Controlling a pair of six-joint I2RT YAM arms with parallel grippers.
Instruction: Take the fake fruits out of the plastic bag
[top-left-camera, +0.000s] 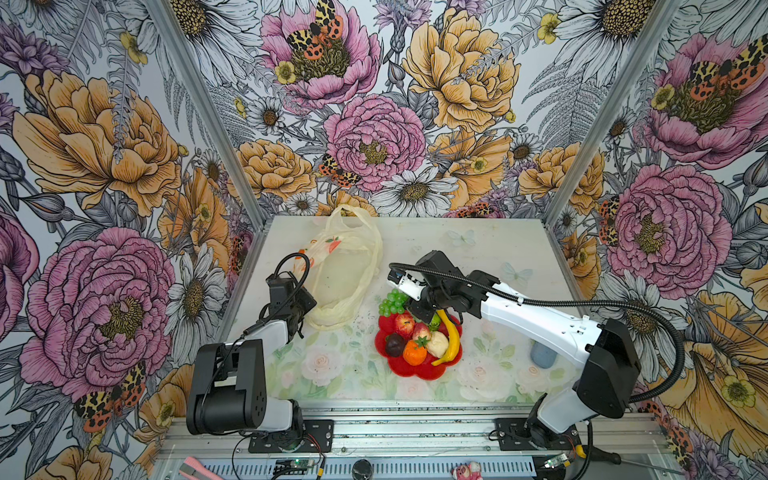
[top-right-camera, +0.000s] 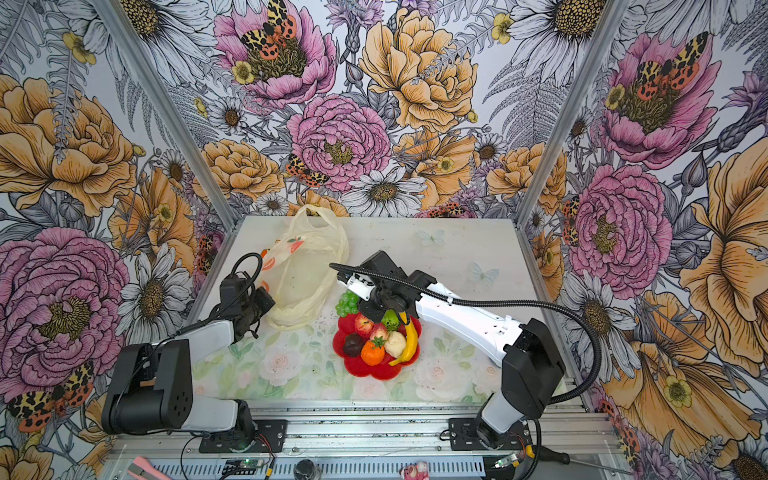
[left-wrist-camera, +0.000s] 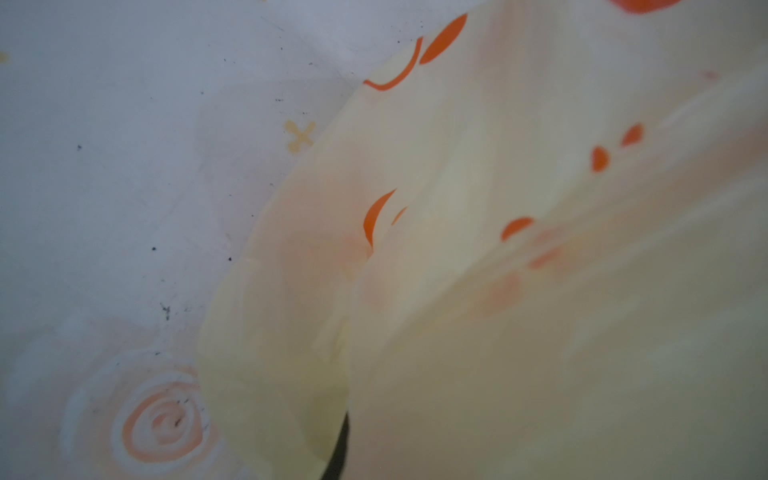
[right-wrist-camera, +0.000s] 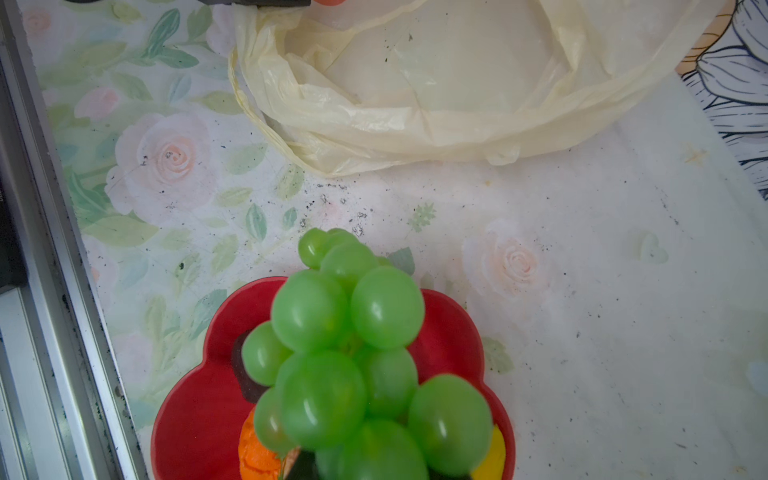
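plastic bag: pale yellow, orange motifs | grapes: green | plate: red | banana: yellow | tabletop: pastel roses

Sitting on the table, near its middle: the plate. Lying at the plate's eleven o'clock, just apart: the plastic bag. Lying at three o'clock, well apart: the pad. Reaching over the plate's rim at eleven: the grape bunch. Resting on the plate: apple just inside the grape bunch, plum at nine, orange at the middle, banana along the three o'clock edge, cream piece between orange and banana.
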